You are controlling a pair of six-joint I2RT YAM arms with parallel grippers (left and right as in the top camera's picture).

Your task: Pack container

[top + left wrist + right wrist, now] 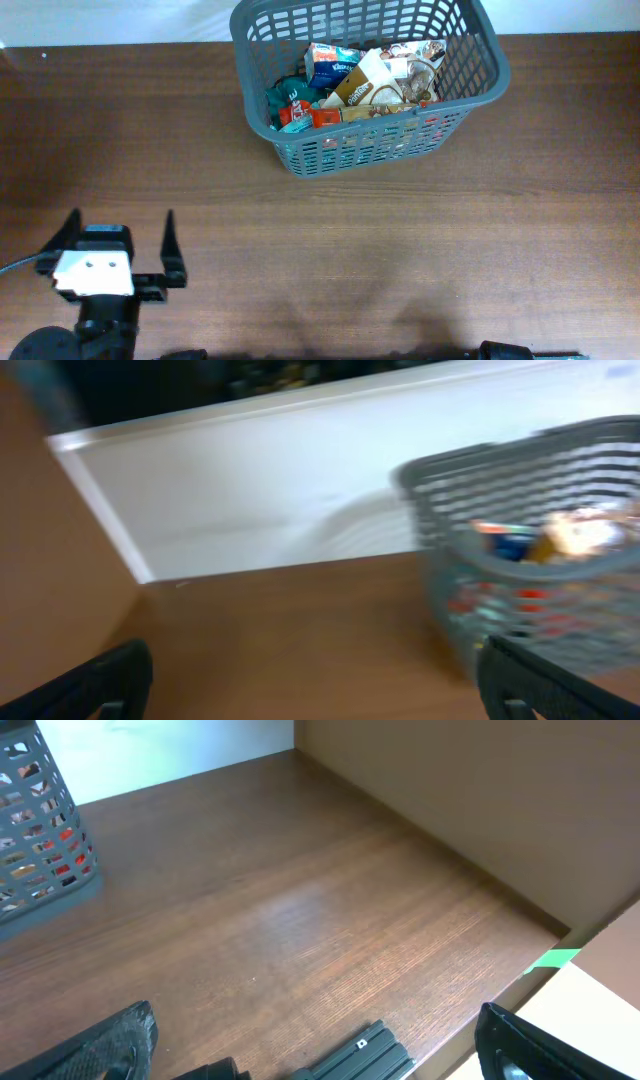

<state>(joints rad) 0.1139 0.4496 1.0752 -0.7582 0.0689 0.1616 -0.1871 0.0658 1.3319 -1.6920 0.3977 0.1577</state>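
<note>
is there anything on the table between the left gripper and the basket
Nothing visible does. The left gripper hangs open and empty over the near left of the table. Only bare wood lies between it and the container, which stands at the far edge with packets inside.

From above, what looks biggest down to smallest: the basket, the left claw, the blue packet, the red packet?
1. basket
2. left gripper
3. blue packet
4. red packet
The packets are half buried, so their order is unsure.
</note>
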